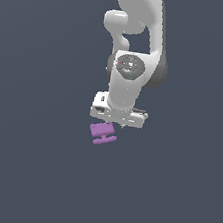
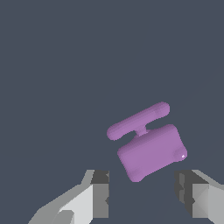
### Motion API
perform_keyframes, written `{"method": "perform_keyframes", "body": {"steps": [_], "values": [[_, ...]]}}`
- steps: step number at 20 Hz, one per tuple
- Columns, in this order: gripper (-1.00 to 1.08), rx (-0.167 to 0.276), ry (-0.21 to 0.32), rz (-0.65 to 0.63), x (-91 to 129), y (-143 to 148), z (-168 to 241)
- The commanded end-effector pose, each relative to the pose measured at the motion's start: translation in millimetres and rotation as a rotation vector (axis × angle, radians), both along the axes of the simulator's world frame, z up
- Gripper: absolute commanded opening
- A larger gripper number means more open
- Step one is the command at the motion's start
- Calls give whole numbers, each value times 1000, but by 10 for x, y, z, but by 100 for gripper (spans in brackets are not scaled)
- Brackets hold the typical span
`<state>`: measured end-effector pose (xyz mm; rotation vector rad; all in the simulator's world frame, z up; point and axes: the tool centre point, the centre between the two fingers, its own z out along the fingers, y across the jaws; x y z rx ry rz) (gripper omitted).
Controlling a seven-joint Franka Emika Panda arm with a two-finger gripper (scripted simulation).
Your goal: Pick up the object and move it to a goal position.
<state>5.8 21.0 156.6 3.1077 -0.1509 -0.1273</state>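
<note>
Seen from the exterior view's left, the first item is the small matte purple piece (image 1: 102,132), a flat rectangular block joined by a short stem to a thin crossbar. It lies on the plain dark grey surface (image 1: 25,161), just below the arm's hand and slightly toward the exterior view's left of it. Next comes the white arm's two-finger gripper (image 1: 118,118), pointing down over the surface beside the piece.

In the wrist view the jaws stand wide apart and hold nothing. The purple piece (image 2: 151,148) sits ahead of the gap between the two fingertips (image 2: 99,192), rotated at an angle to the line joining them, and not yet between them. Whether the fingertips touch the surface cannot be told.

The step in hand appears to be alignment before the grasp. To do it well, shift the gripper until the rectangular block is centred in the gap, turn the wrist so the pads meet the block's long flat sides squarely, then descend and close. Avoid the thin crossbar; it is likely to pivot.
</note>
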Motion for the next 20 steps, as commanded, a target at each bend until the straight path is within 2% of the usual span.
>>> {"method": "perform_keyframes", "body": {"steps": [1,20], "values": [[28,-13,28,-48,25,7,-52],[28,-140,316,-543,209,-24,-616]]}}
